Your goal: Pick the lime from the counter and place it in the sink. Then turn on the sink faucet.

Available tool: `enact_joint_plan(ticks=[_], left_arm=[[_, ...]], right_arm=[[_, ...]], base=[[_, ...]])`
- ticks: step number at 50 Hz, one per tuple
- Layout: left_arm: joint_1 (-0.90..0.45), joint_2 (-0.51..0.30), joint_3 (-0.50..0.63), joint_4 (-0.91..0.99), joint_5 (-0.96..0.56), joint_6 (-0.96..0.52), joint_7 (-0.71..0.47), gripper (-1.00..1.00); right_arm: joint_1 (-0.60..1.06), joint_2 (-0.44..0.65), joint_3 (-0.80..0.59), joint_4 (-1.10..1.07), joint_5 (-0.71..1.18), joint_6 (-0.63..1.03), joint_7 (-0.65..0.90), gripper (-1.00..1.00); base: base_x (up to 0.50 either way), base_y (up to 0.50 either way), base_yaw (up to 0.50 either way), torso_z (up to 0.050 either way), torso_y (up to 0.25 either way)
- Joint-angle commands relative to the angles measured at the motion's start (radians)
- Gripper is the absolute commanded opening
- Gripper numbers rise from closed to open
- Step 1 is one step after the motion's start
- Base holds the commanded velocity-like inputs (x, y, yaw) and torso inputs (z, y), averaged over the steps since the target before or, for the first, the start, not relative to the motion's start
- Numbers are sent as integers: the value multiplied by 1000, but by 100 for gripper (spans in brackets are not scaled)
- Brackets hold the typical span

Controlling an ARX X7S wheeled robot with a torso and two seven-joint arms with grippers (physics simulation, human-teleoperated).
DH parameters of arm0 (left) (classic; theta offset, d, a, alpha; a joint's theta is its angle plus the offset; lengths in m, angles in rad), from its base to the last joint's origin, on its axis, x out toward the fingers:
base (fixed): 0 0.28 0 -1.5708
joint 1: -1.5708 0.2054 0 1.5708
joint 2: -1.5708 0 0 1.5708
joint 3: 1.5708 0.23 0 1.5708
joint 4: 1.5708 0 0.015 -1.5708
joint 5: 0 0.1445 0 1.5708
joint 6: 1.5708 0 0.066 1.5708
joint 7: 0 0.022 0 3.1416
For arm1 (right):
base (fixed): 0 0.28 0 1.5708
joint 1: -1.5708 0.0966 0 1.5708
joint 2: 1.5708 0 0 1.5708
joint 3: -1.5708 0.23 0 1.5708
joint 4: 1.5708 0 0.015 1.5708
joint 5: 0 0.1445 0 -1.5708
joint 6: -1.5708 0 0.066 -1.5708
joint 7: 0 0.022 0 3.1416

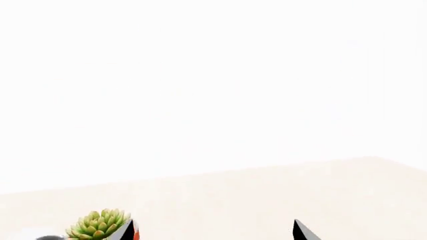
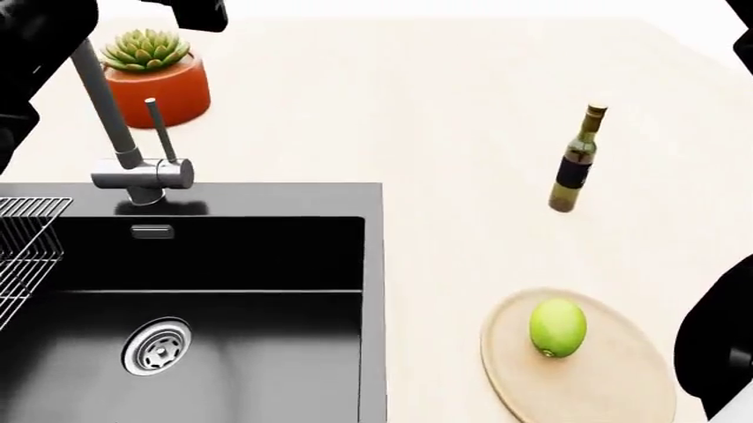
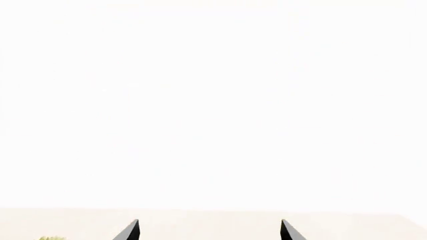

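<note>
Pale beige counter (image 2: 447, 106) fills the head view, with white background beyond it in both wrist views. Count on or in the worktop: one lime (image 2: 558, 328), one round wooden board (image 2: 583, 366), one wine bottle (image 2: 576, 161), one succulent (image 2: 146, 49) in one orange pot (image 2: 159, 92), one black sink (image 2: 235, 308) with one steel drain (image 2: 157, 346) and one wire rack (image 2: 24, 251), one sink faucet (image 2: 127, 132) with one upright lever.

Lime rests on the board, apart from both grippers and outside the basin. Left gripper (image 1: 213, 232): two dark fingertips spread wide, nothing between them; the succulent sits just beside one fingertip, the counter stretches ahead. Right gripper (image 3: 210, 231): two fingertips likewise spread apart, empty, with counter ahead and a sliver of green at the frame edge beside one fingertip. Neither gripper touches anything. Bottle stands upright, well apart from the lime.
</note>
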Motion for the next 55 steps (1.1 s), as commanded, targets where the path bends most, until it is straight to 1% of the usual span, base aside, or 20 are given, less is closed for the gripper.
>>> enact_joint_plan(ticks=[1,4,19,20,21,25,26,27,29,32,33,34,35,36,38,39,41,47,48,55], left_arm=[[4,-7,6,-2,4,6,5,100],[8,-9,6,1,4,9,6,100],[18,-13,16,-2,17,21,17,100],[26,-13,17,0,23,26,21,100],[29,-13,17,1,24,28,22,100],[29,-14,19,1,23,29,22,100],[34,-15,20,-3,31,33,29,100],[34,-15,20,-3,31,34,30,100],[38,-13,23,-1,37,39,34,100],[40,-11,27,-4,44,42,38,100],[40,-7,30,-3,46,44,41,100],[45,-6,34,-8,57,49,49,100],[45,-5,36,-8,59,50,50,100],[44,-4,38,-10,61,50,52,100],[43,-4,39,-10,61,51,52,100],[46,-4,43,-13,72,54,60,100],[56,-2,43,-11,75,61,60,100],[55,-3,43,-9,69,63,55,100],[72,-13,37,-3,75,69,58,100],[77,-13,41,-1,78,74,57,100]], right_arm=[[6,5,-10,9,6,-9,4,100],[0,1,2,7,5,-20,14,100],[-3,41,-19,-1,15,-13,-1,100],[32,66,97,28,149,137,105,100],[35,68,110,31,189,200,139,100],[33,81,96,38,221,182,163,100],[36,207,64,148,371,206,313,100],[35,227,51,141,521,195,446,100],[13,285,29,130,785,182,504,100],[-16,317,23,114,840,157,529,100],[-49,346,13,116,915,125,579,100],[-61,390,-32,136,1007,92,639,100],[-57,398,-38,128,1010,103,634,100],[-55,428,-82,145,1076,95,652,100],[-56,431,-78,134,1068,102,642,100],[-78,473,-116,125,1132,120,640,100],[-108,521,-148,112,1216,88,658,100],[-141,550,-149,101,1231,82,649,100],[-172,580,-190,100,1286,63,663,100],[-179,607,-221,102,1308,60,658,100]], base=[[0,500,0,0,0],[0,395,0,0,0],[0,0,0,0,0],[0,0,0,0,0],[0,0,0,0,0],[0,0,0,0,0],[0,0,0,0,0],[0,0,0,0,0],[0,0,0,0,0],[0,0,0,0,0],[0,0,0,0,0],[0,0,0,0,0],[0,0,0,0,0],[0,0,0,0,0],[0,0,0,0,0],[0,0,0,0,0],[0,0,0,0,0],[0,0,0,0,0],[0,0,0,0,0],[0,0,0,0,0]])
